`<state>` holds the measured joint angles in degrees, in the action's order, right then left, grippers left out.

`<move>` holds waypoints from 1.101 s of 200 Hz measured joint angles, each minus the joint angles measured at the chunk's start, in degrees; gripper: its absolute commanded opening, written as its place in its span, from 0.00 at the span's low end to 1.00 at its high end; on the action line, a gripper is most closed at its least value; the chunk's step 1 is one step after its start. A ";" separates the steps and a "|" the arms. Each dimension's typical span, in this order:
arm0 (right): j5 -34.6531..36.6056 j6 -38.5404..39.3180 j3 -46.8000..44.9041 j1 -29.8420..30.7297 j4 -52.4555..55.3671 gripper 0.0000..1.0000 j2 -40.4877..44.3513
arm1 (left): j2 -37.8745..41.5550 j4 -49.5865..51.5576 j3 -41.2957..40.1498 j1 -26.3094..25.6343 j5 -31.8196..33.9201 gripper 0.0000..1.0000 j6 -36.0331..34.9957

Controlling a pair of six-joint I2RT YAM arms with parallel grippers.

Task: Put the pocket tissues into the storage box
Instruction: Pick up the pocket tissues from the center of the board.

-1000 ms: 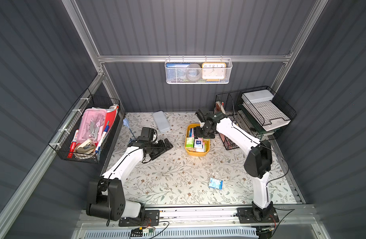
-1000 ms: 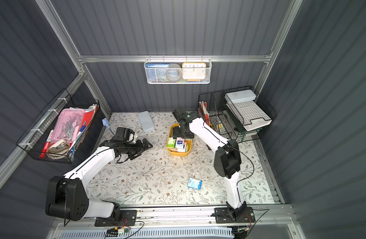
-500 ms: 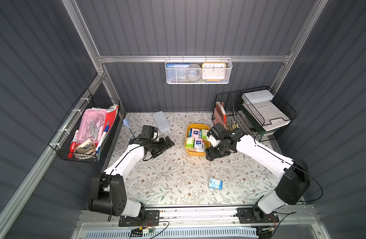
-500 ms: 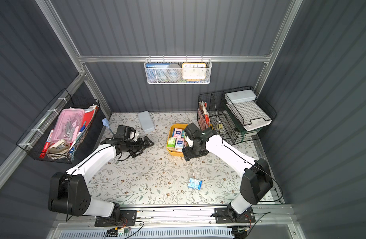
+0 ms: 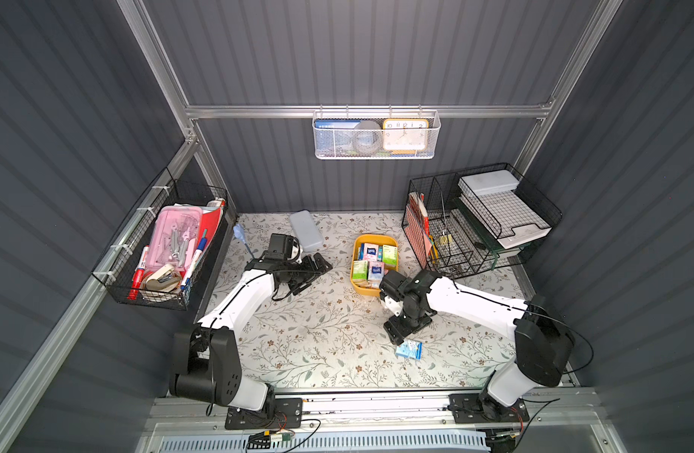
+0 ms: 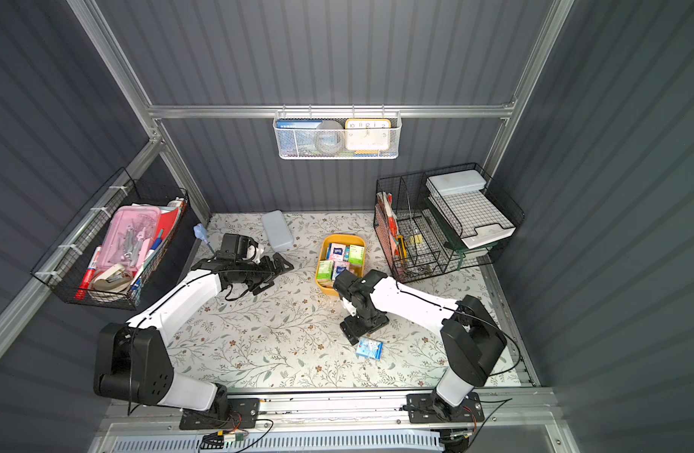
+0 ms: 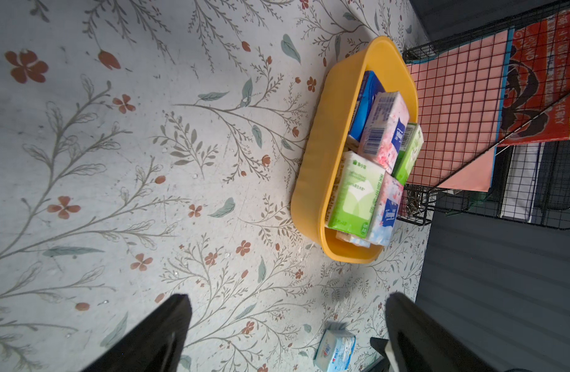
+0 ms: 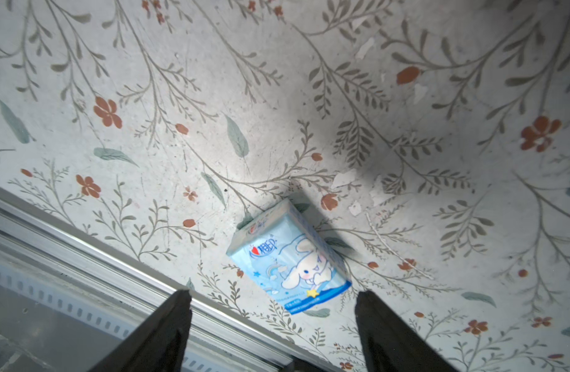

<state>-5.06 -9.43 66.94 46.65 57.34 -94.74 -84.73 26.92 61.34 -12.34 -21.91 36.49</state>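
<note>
Yellow plastic makes the storage box (image 5: 361, 289). In both top views it sits on the flowery tabletop (image 5: 317, 353) near the back, just beside a black wire rack (image 5: 435, 251). Inside it are the pocket tissues (image 5: 370, 259) (green, pink and dark blue ones, packed close). One light blue packet (image 5: 408, 349) lies alone on the tabletop, well apart from the box and nearer the front rail. The right gripper (image 5: 408, 333) points down just beside that packet, on the side toward the box. The left gripper (image 5: 316, 276) is off to the side of the box, near a grey case (image 5: 306, 235).

The left wrist view shows the left gripper (image 7: 288, 299) wide open, with bare tabletop between its two black fingers (image 7: 154, 338). Past them is the storage box (image 7: 312, 167) with the packets standing up inside it. The light blue packet (image 7: 335, 351) peeks in at the edge.

The right wrist view shows the right gripper (image 8: 274, 293) open too, holding nothing. The light blue packet (image 8: 288, 257) lies flat on the tabletop just ahead of the fingers (image 8: 161, 331), and they do not touch it. It has a white bunny on its wrapper.
</note>
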 measured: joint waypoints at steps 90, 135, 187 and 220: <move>2.03 7.15 2.14 0.83 6.16 0.90 -9.75 | 0.00 -0.11 0.42 0.00 0.02 0.99 1.09; 2.51 9.35 5.51 3.08 8.50 0.88 -14.75 | 0.00 -0.09 0.44 0.00 0.02 0.99 1.11; 3.19 10.14 7.13 3.34 9.22 0.85 -17.35 | 0.09 0.59 0.44 0.00 0.04 0.99 1.14; 4.33 10.34 7.10 4.42 9.92 0.69 -18.12 | 0.35 1.01 0.44 0.00 0.04 0.99 1.14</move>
<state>-0.73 0.91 74.04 51.07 67.26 -112.86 -84.38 27.92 61.78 -12.34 -21.87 37.63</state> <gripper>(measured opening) 0.773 0.992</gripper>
